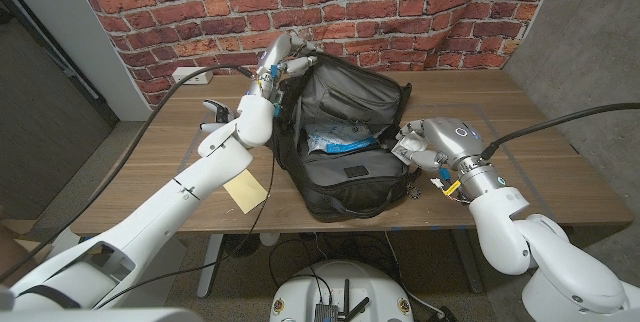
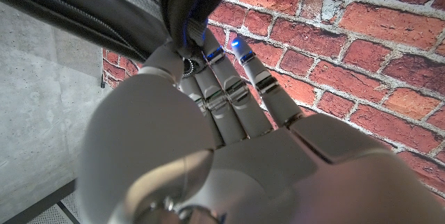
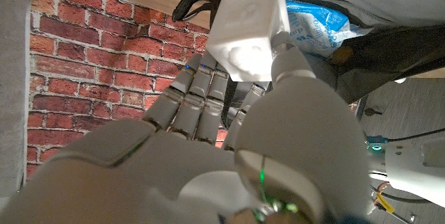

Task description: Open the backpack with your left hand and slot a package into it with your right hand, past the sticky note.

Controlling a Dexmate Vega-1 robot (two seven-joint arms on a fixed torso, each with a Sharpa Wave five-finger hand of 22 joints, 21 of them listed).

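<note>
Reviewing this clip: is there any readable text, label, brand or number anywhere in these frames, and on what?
None can be read.
Blue and white package inside the backpack: blue print, too blurred to read.
Yellow sticky note on the table: no writing visible.
White package held by the right robot hand: plain faces, no text.
Left robot hand, gripping the backpack's top edge: no markings legible.

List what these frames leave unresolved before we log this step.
- Package inside backpack: head view, partly hidden by the bag's walls; print too small.
- Left hand fingers: left wrist view, tips hidden by fabric.
- Right hand: right wrist view, blurred; contact with the backpack unclear.
</note>
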